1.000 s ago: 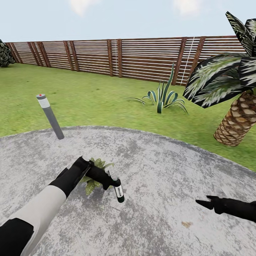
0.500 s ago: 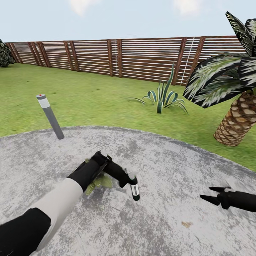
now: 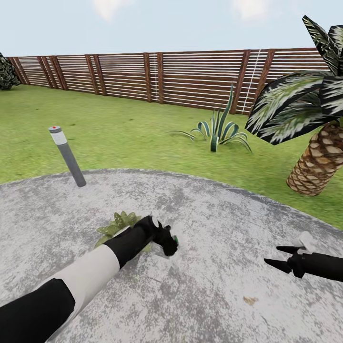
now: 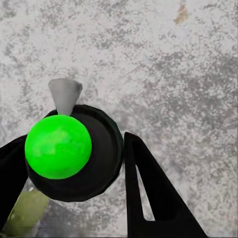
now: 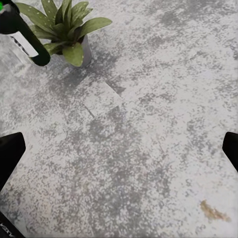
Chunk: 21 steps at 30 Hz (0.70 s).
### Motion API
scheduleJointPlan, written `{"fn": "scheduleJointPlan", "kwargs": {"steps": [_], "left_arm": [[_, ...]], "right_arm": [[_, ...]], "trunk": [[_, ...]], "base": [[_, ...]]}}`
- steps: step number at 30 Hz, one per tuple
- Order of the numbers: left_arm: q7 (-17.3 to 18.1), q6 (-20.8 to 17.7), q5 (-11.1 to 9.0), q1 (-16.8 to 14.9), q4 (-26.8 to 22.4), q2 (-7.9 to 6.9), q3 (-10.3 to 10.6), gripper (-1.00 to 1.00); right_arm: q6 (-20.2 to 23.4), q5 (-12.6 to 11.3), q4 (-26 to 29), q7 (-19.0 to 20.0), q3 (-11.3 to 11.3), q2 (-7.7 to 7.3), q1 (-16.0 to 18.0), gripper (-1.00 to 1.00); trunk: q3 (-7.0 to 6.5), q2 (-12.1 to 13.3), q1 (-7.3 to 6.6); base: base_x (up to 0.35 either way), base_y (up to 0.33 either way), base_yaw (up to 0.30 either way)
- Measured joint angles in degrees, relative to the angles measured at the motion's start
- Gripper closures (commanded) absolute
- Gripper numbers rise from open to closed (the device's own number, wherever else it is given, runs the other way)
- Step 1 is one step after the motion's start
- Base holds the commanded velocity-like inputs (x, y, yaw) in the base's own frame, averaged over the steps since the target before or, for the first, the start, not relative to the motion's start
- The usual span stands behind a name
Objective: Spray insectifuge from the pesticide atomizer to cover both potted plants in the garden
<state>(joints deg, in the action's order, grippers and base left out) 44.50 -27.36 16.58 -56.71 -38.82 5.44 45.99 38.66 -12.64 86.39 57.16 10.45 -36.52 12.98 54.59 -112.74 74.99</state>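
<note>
My left gripper (image 3: 167,241) is shut on the pesticide atomizer (image 3: 172,239), low over the grey patio. The left wrist view looks along the dark bottle (image 4: 94,153), with a bright green disc on its end and the pale grey nozzle (image 4: 64,95) beyond. A black finger (image 4: 148,193) presses its side. One potted plant (image 3: 116,226), a rosette of pointed green leaves, sits just behind my left forearm. The right wrist view shows that plant (image 5: 64,29) in its grey pot, the white-labelled atomizer (image 5: 27,43) beside it. My right gripper (image 3: 277,256) hovers open to the right, its fingers (image 5: 10,153) wide apart.
A grey bollard lamp (image 3: 66,155) leans at the patio's far left edge. A striped agave (image 3: 216,131) grows in the lawn, and a palm (image 3: 317,162) stands at the right. The brown slatted fence (image 3: 166,76) closes the back. A small brown leaf (image 3: 248,300) lies near me.
My left arm has swung right and tilted the atomizer, which now points end-on instead of hanging down. The plant's leaves show again on the arm's left side. The right gripper barely shifted.
</note>
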Motion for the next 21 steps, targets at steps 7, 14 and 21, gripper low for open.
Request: {"fn": "scheduleJointPlan", "kwargs": {"steps": [7,14,21], "left_arm": [[7.35,-3.98,-1.15,-0.72,-0.05,0.0,0.03,1.0],[22.53,1.46,-0.87,-1.0,0.44,-0.03,-0.05,1.0],[26.34,7.7,-1.18,-0.75,0.75,0.0,-4.06,1.0]], "right_arm": [[-0.01,0.0,0.0,0.02,-0.01,-0.01,0.0,-1.0],[0.05,0.0,0.0,0.09,-0.12,0.11,0.0,-1.0],[0.09,-0.01,0.0,0.07,-0.27,6.59,0.0,-1.0]], "trunk": [[0.0,0.0,0.0],[0.0,0.0,0.0],[0.0,0.0,0.0]], "base": [[0.0,0.0,0.0],[0.0,0.0,0.0],[0.0,0.0,0.0]]}}
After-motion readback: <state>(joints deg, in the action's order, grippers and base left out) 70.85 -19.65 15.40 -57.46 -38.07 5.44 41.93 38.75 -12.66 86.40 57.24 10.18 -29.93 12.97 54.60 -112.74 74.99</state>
